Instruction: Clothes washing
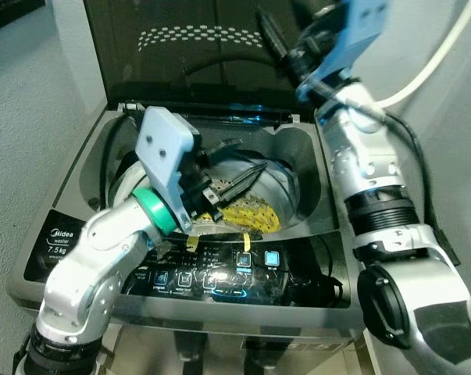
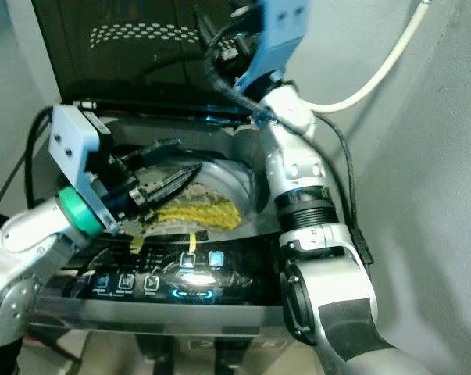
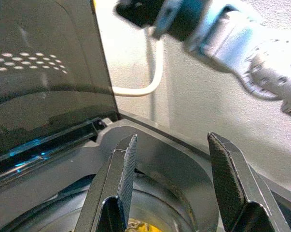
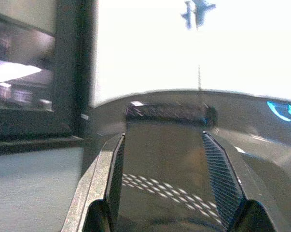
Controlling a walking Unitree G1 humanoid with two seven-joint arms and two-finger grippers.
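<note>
From the head views, the yellow garment [image 1: 249, 215] lay in the washing machine [image 1: 79, 234] drum, just below the left gripper [image 1: 247, 181], whose bent arm reached over the control panel [image 1: 219, 273]. The right gripper [image 1: 270, 35] was raised against the open lid [image 1: 188, 55]. The left wrist view showed spread fingers [image 3: 123, 164] above the drum; the right wrist view showed fingers [image 4: 221, 179] apart before the dark lid.

The washing machine [image 1: 79, 258] says "Midea", "washer" and "7.5 kg" in white on its dark front left corner, while the small words by the buttons on its control panel [image 1: 219, 273] are too tiny to read.
</note>
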